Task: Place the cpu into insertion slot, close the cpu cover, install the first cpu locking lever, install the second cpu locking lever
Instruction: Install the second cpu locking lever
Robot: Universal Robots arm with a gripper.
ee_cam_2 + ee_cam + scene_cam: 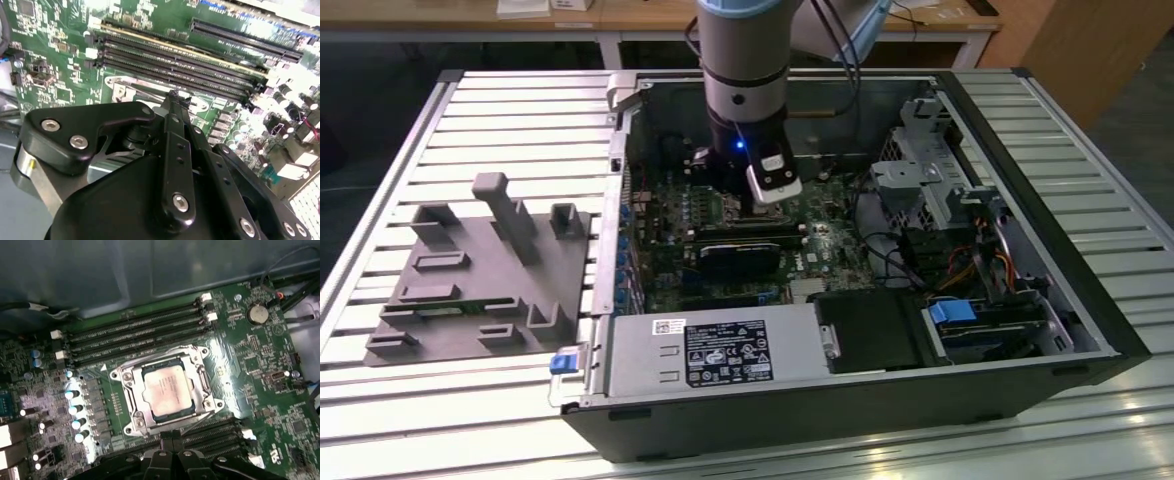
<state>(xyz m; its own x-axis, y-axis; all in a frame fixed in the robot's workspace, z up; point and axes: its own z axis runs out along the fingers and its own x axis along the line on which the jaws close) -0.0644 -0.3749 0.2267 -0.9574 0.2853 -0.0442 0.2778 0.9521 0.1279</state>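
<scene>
The cpu [167, 390], a dull silver square, lies flat in the insertion slot [131, 416]. The cpu cover [199, 381], a thin silver frame, lies down around it. Thin wire levers run along two sides of the socket, one [150, 359] by the memory slots and one [200, 422] on the side nearest my fingers. My gripper [171, 444] [173, 96] is shut, its black tips together just above the socket's edge; whether they touch a lever I cannot see. In the exterior view the gripper [740, 205] reaches down into the open computer case over the socket.
Long black memory slots [135, 335] flank the socket on both sides. A memory module sits just in front of it, with the power supply [720, 350] beyond. A drive cage and cables [941, 195] fill the exterior view's right. A grey fixture [480, 270] stands outside the case.
</scene>
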